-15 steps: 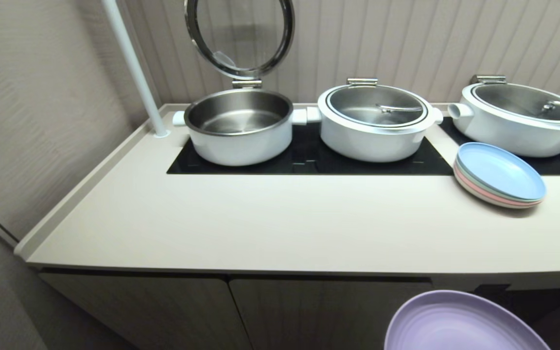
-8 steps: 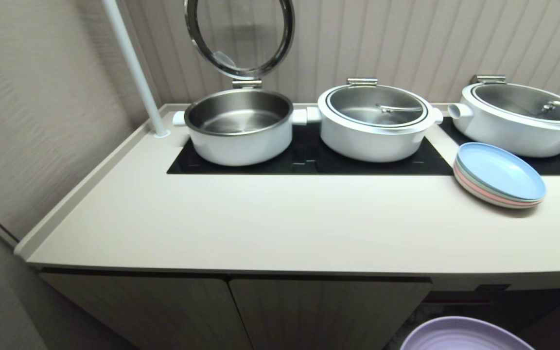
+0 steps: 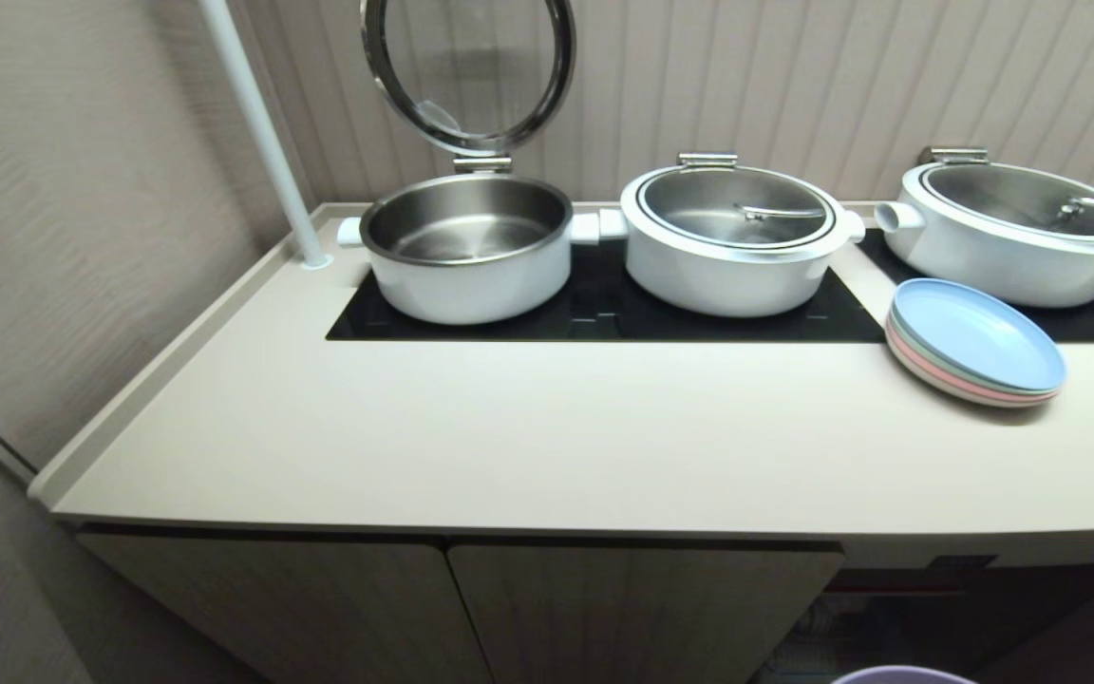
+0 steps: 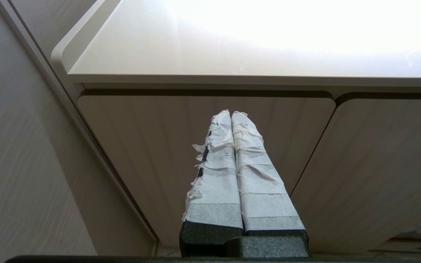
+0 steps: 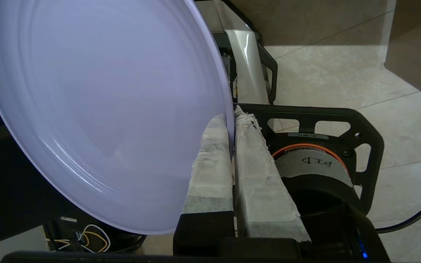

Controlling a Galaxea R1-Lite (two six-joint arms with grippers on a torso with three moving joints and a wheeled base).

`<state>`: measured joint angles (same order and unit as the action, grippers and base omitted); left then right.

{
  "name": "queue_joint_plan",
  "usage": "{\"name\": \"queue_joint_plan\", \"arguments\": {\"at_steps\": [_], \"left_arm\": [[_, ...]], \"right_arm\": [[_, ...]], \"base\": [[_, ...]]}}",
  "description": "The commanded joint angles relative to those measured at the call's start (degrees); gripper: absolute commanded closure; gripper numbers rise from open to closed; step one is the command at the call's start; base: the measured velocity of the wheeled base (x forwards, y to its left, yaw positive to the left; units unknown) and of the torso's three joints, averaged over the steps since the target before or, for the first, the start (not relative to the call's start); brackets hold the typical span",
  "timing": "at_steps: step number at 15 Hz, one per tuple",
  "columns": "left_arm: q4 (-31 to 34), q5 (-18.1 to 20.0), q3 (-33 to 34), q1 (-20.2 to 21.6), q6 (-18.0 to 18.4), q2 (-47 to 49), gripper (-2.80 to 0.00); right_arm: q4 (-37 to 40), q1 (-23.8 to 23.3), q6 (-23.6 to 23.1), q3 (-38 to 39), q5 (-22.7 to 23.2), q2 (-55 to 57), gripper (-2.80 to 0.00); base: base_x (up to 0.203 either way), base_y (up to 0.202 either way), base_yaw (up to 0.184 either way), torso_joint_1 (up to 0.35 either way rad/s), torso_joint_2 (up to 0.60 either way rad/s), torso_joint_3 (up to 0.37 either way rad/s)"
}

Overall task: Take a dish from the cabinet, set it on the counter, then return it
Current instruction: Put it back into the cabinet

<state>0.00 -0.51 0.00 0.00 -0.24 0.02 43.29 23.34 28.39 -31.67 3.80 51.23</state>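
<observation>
The dish, a smooth matte lavender disc with faint concentric rings and a low rim, is pinched at its edge between the tape-wrapped fingers of the right gripper; in the head view only a sliver of it shows at the bottom edge, right of centre, below the counter. That smooth cream slab with a rounded lip tops the ribbed, round-cornered doors of the cabinet, before which the left gripper hangs with its frayed taped fingers pressed together on nothing.

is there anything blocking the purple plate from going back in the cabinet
Nothing visible does. The right gripper is shut on the rim of the dish, low in front of the cabinet. The compartment at the right stands open; the two doors to its left are shut. Its inside is too dark to judge.
</observation>
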Motion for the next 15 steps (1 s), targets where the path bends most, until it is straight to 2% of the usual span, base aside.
{"name": "queue_joint_plan", "arguments": {"at_steps": [1,15], "left_arm": [[0.00,-0.02,0.00,0.00,-0.02,-0.02,0.00],[0.00,-0.02,0.00,0.00,0.03,-0.02,0.00]], "right_arm": [[0.21,0.03,0.66,0.38,0.62,-0.14,0.00],[0.21,-0.14,0.61,0.03,1.13,0.19,0.00]], "base": [[0.000,0.000,0.000,0.000,0.00,0.000],[0.000,0.000,0.000,0.000,0.00,0.000]]}}
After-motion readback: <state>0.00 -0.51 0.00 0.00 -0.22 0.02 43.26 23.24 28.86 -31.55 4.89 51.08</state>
